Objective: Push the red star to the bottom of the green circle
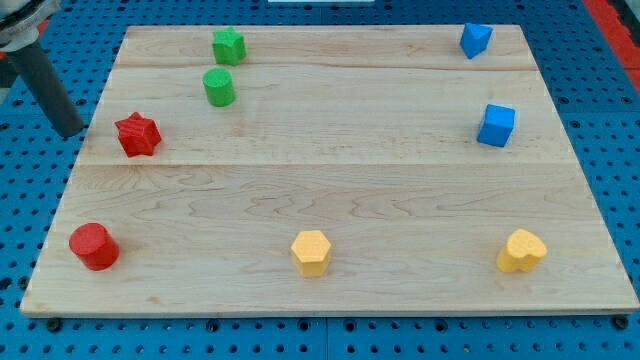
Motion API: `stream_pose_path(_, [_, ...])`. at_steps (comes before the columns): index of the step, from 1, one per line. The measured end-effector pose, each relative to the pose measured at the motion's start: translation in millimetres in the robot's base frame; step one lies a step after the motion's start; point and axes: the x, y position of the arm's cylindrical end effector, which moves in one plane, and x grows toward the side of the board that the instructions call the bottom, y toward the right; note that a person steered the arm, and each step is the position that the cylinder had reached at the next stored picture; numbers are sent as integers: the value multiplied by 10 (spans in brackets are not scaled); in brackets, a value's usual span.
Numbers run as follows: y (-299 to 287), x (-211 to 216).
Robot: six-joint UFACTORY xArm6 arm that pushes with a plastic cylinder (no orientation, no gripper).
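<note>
My tip, the lower end of a straight dark rod with no pincer on it, so nothing is grasped, sits at the left edge of the wooden tabletop. It is just left of the red star, level with it, and a narrow strip of bare wood shows between the two. The rod leans away to the far left, out of the view's corner.

Nearest along the tabletop runs a row of three blocks, well apart from one another: a red cylinder at the left, a yellow hexagon about the middle, and a yellow heart-like block at the right.

Farther back, the red star lies on the left side, with a blue cube opposite it on the right side. The star is nearer than the green circle and to its left, and the two are apart.

Just beyond the green circle stands a green star near the far edge. At the far right corner sits another blue block, whose shape I cannot make out surely.
</note>
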Motion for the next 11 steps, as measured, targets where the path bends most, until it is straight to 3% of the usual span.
stream_pose_path(3, [77, 110])
stream_pose_path(5, [823, 110])
stream_pose_path(11, [1532, 110])
